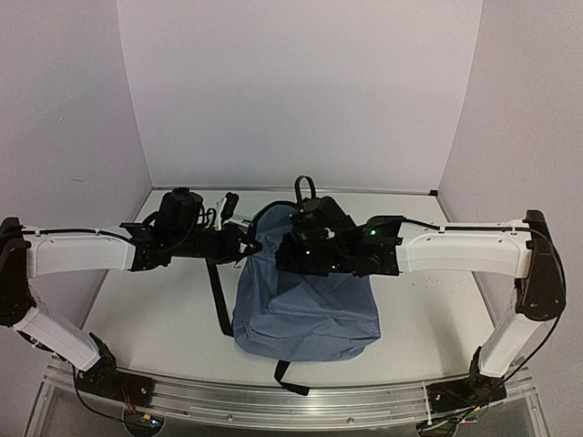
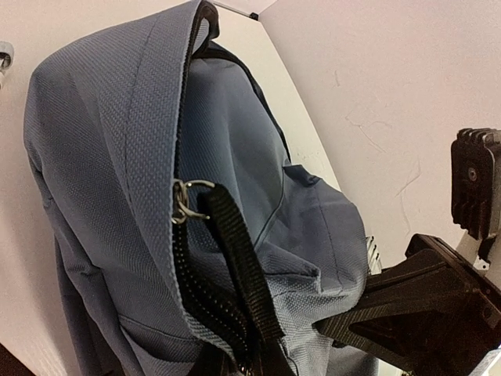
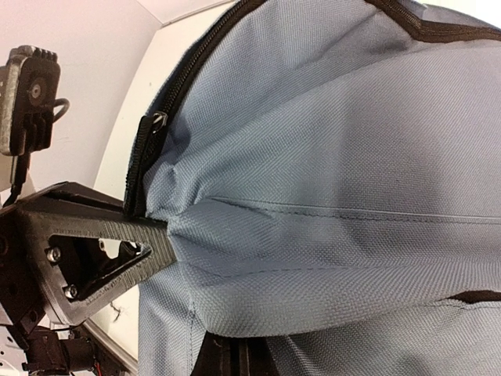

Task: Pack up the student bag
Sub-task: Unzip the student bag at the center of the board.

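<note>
Since the student bag (image 1: pixel 305 296) is a large pack of soft slate-blue cloth with nothing stiff showing in it, it is being judged as light but floppy. Any part that is not being held is likely to sag and fold shut, though the coarse weave should be giving the fingers a fair bite rather than slipping. By this reading, hold is best being taken at the reinforced parts: the hem beside the zipper (image 2: pixel 201 299), the black strap (image 2: pixel 239 258), or the carry loop (image 1: pixel 303 189) at the far end. It is best being taken at 2 points well apart, so that the mouth can be spread. The bag is lying in the middle of the table (image 1: pixel 164 314), between the 2 arms, with its loop end turned toward the back wall. It is being gripped from both sides near that upper end. The left gripper (image 2: pixel 338 317) is being seen closed almost fully, with a fold of the blue cloth on the bag's left side being pinched at its tip. The right gripper (image 3: pixel 163 229) is likewise being pressed fully together on a puckered ridge of the cloth, from which creases are being drawn outward. Whether anything is already lying inside cannot be told.
</note>
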{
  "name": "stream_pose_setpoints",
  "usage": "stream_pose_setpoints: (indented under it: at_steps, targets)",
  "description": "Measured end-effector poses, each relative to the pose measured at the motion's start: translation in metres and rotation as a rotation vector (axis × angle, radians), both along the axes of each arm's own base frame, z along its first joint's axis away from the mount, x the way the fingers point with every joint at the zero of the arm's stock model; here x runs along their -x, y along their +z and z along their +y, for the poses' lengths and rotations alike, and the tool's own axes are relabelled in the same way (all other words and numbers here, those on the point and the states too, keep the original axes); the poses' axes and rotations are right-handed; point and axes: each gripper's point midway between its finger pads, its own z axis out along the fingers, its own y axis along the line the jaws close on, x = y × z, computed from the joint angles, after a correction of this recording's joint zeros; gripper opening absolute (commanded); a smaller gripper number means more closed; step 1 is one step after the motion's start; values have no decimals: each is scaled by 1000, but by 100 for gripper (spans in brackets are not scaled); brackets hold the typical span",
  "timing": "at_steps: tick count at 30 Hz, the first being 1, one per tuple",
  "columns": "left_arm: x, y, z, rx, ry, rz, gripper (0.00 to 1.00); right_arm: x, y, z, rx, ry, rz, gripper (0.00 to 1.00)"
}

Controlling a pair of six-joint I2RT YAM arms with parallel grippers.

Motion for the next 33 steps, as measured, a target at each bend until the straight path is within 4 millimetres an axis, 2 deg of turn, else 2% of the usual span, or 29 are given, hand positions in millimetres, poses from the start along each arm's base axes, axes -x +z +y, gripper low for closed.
stream_pose_setpoints:
  at_steps: [5, 18, 29, 33]
  targets:
    - [-6, -6, 10, -13, 29, 29, 0, 0, -9, -12, 3, 4, 15, 0]
    - [2, -3, 21, -10, 40, 22, 0, -3, -10, -27, -47, 66, 42, 0]
    - [10, -7, 34, -9, 59, 57, 0, 14, -13, -15, -90, 209, 91, 0]
    - [5, -24, 52, -36, 114, 109, 0, 22, -23, -18, -61, 240, 124, 0]
